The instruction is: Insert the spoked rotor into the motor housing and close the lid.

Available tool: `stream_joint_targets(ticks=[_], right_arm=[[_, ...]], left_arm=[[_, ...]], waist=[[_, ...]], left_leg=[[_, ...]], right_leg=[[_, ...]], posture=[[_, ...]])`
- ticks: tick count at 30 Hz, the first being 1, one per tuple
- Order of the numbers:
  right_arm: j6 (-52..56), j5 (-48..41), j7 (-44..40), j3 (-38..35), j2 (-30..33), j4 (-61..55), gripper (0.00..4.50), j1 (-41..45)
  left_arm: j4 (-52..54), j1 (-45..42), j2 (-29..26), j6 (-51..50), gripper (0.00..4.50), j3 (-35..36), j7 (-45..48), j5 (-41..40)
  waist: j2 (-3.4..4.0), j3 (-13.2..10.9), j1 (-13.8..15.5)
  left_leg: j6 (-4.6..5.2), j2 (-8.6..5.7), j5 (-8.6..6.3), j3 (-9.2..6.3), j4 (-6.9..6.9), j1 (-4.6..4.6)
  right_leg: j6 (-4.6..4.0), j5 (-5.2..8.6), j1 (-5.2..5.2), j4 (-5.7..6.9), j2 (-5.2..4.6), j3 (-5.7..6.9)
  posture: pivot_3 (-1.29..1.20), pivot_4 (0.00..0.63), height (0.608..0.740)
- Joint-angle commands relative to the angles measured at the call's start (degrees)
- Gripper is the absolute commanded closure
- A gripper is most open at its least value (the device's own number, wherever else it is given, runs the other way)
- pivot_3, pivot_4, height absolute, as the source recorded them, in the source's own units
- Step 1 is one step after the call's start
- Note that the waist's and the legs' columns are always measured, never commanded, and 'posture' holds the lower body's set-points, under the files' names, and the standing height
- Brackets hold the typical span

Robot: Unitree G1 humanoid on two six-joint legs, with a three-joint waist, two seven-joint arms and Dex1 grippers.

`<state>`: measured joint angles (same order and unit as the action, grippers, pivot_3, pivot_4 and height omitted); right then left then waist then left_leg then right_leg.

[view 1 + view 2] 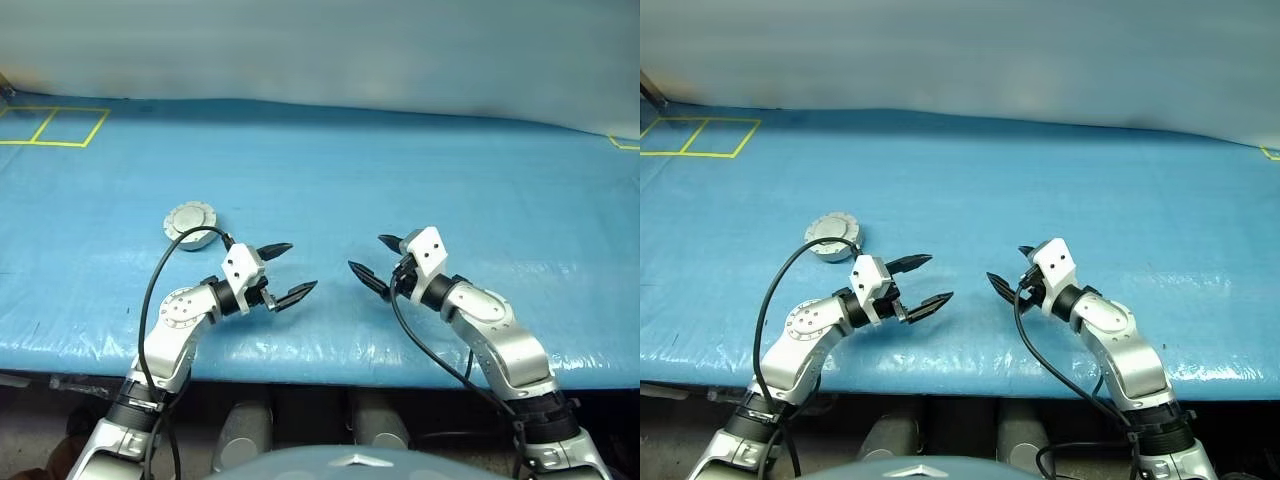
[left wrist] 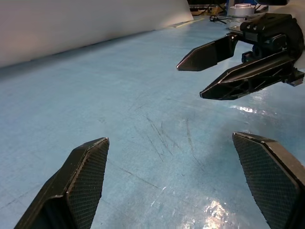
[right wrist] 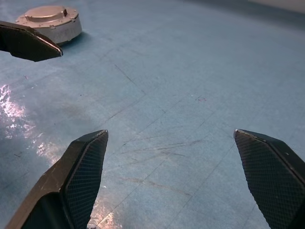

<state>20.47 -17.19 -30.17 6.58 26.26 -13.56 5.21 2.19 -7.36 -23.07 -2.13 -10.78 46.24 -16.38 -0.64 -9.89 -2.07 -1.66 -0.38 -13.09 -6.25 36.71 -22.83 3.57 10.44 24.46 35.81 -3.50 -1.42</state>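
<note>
The left gripper (image 1: 284, 271) was seen spread wide with nothing between its fingers, held low over the table and aimed toward three o'clock. Facing it, the right gripper (image 1: 377, 262) was likewise spread and empty, aimed toward nine o'clock, a bare gap of table being left between the two. The motor housing (image 1: 191, 224) was found at about ten o'clock from the left gripper, near it but apart, resting flat on the table with the lid (image 3: 46, 13) shut on top, its plain grey bumped face up. The table (image 1: 400, 170) was covered by a scuffed, glossy blue sheet. Yellow tape lines (image 1: 60, 127) were marked at its far eleven o'clock corner, and a pale wall (image 1: 320, 50) was seen behind.
</note>
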Motion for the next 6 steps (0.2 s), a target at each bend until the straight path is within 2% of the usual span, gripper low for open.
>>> stream_joint_targets(ticks=[1,6], right_arm=[[-1.29,1.42,-0.03,-0.13,-0.72,-0.23,0.03,0.34],[-1.53,2.68,0.4,-0.63,-1.4,-0.3,0.03,0.41]], left_arm=[[1.32,-0.51,0.45,0.15,0.0,0.3,0.09,0.34],[0.96,-0.47,1.1,0.48,0.0,0.09,-0.15,0.93]], waist=[[0.0,0.0,0.02],[0.0,0.0,0.02]], left_leg=[[0.0,0.0,0.0,0.0,0.0,0.0],[0.0,0.0,0.0,0.0,0.04,0.0]], right_leg=[[0.0,0.0,0.0,0.0,0.0,0.0],[0.02,-0.01,-0.02,0.0,0.0,0.0]], posture=[[0.0,0.15,0.74],[0.0,0.15,0.74]])
